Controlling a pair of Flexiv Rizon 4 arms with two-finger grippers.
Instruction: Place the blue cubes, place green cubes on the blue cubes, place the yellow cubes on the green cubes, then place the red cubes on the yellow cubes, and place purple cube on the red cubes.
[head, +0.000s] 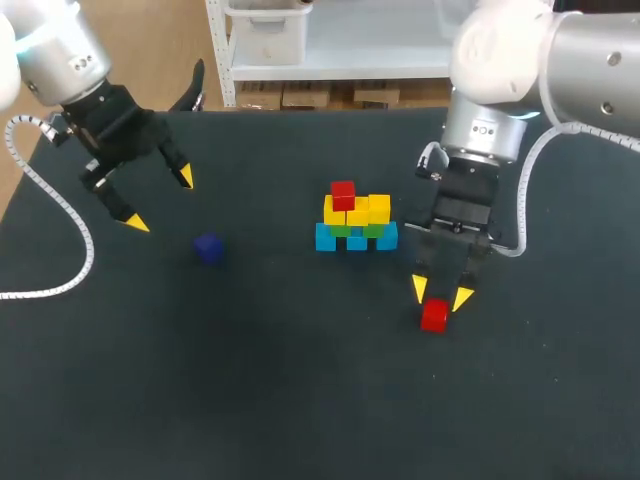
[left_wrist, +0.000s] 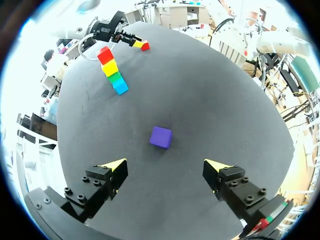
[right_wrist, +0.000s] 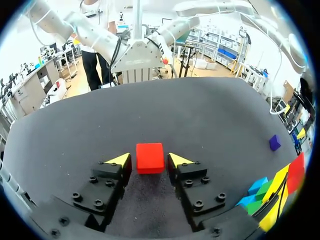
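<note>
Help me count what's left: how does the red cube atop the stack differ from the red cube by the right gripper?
The stacked red cube rests on yellow cubes; the loose red cube lies on the dark table. The loose red cube sits between the fingers of the half-closed right gripper; the stacked red cube has no gripper near. Both share colour and apparent size.

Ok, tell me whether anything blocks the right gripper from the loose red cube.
Nothing visible does. The small red cube lies on the dark table between the right gripper's half-closed yellow fingertips, a gap on each side.
</note>
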